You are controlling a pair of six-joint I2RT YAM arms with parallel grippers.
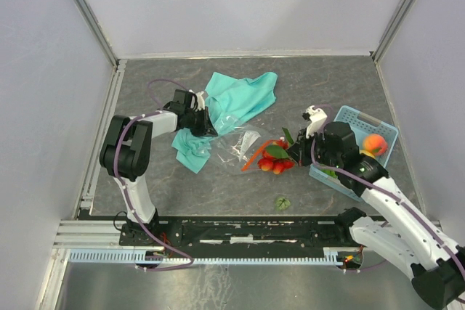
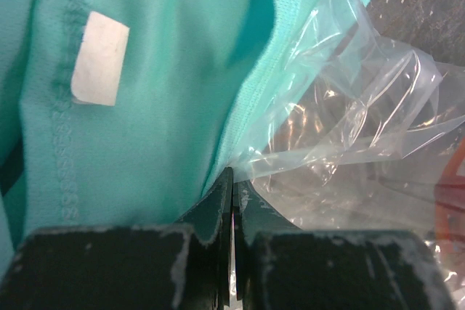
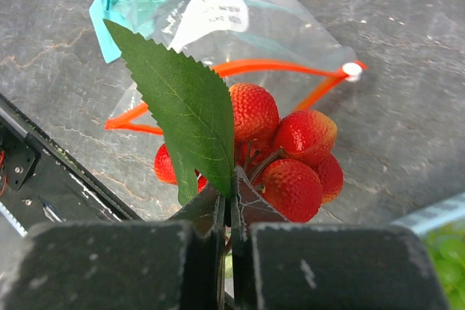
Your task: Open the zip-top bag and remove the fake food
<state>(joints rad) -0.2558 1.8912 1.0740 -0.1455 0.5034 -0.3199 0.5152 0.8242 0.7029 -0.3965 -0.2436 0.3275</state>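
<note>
Left claw [image 2: 232, 197] pinches zip-top bag [image 2: 349, 128] edge. Right claw [image 3: 231, 197] pinches berry cluster [image 3: 290, 150] leaf, open bag mouth just beyond. Peach [image 1: 374, 143] in basket [image 1: 363, 116]; berries pending.

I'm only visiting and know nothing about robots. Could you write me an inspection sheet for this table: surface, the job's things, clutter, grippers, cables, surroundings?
Surface: grey stone-patterned table, no spills seen.
Job's things: clear bag lies mid-table with its orange strip parted. The red berries, with a large leaf attached, are at its mouth. The peach is in the blue basket.
Clutter: teal cloth beside and partly under the bag; one loose leaf near the front edge.
Grippers: left gripper is shut on the bag's plastic; right gripper is shut on the berries' stem.
Cables: purple cables run along both arms.
Surroundings: plain white walls; a black rail, metal frame strips and wiring along the table's front edge.
</note>
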